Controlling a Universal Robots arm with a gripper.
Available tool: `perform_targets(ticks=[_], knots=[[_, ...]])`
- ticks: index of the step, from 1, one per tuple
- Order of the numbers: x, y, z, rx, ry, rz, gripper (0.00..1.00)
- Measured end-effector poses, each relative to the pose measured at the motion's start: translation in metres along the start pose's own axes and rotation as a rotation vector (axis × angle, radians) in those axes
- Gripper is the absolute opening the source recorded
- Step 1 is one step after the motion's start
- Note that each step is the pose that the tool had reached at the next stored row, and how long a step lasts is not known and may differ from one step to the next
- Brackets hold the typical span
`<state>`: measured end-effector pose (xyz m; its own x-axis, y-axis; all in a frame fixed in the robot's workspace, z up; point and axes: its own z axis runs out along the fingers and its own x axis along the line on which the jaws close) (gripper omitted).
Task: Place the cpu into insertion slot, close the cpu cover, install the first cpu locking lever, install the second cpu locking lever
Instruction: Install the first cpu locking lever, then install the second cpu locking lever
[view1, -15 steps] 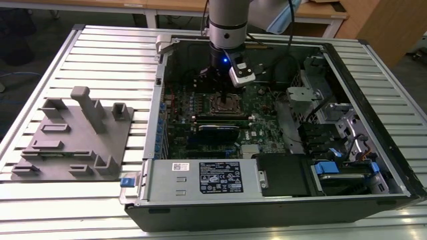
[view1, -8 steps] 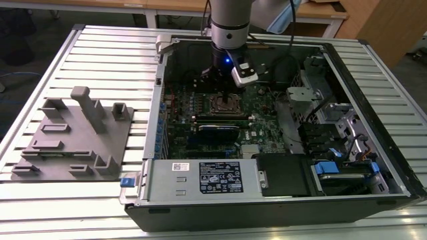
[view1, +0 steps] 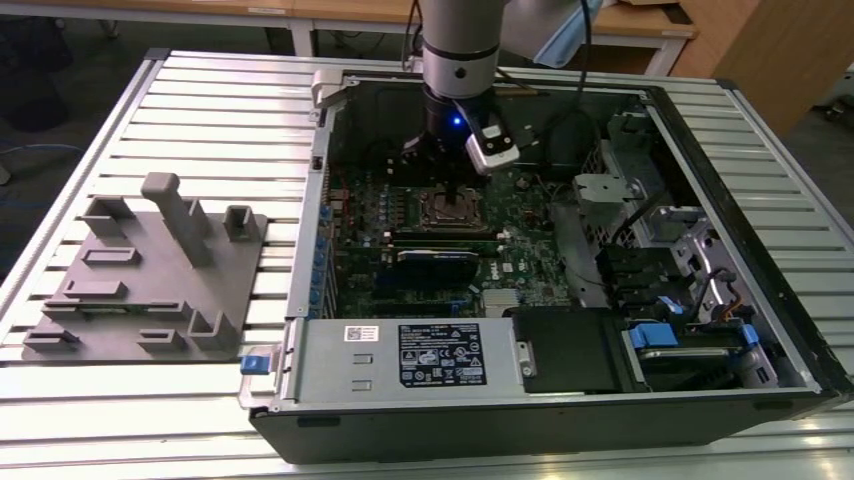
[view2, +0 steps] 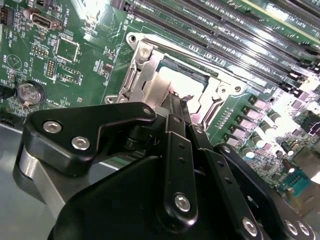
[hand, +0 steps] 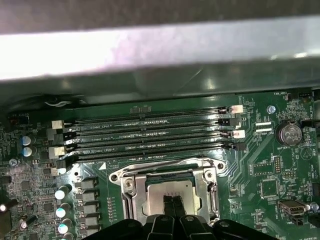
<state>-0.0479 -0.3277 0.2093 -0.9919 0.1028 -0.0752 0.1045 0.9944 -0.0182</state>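
progress first: my hand is down over the insertion slot inside the open computer case, and the two fingertips stand pressed together on the pale metal top of the cpu. the hand is closed, but i think it only touches the chip and does not grip it, because the chip looks already seated flat in the socket. so the first step seems done, or almost done. the cpu cover is the silver frame around the socket; in both wrist views it looks to lie low around the chip, but my own fingers hide part of it, so i cannot say if it is fully closed. i cannot make out the two locking levers clearly, so these steps i count as still open.

the green motherboard lies at the floor of the case, with long black memory slots just beside the socket. the case rests on a tabletop of pale ribbed metal. on the exterior view's left stands a grey fixture block, well apart from the case. behind are wooden desks and a dark floor.
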Motion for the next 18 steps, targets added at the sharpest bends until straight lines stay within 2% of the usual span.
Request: perform_targets(ticks=[5,8,16,18], knots=[[-0.0004,-0.0034,-0.0009,-0.0072,0.0005,0.001,0.1],[-0.0006,-0.0058,-0.0008,-0.0076,0.0007,0.001,0.1],[-0.0008,-0.0058,-0.0029,-0.0094,0.001,0.001,0.1],[-0.0005,-0.006,-0.0054,-0.0092,0.0,0.001,0.1]])
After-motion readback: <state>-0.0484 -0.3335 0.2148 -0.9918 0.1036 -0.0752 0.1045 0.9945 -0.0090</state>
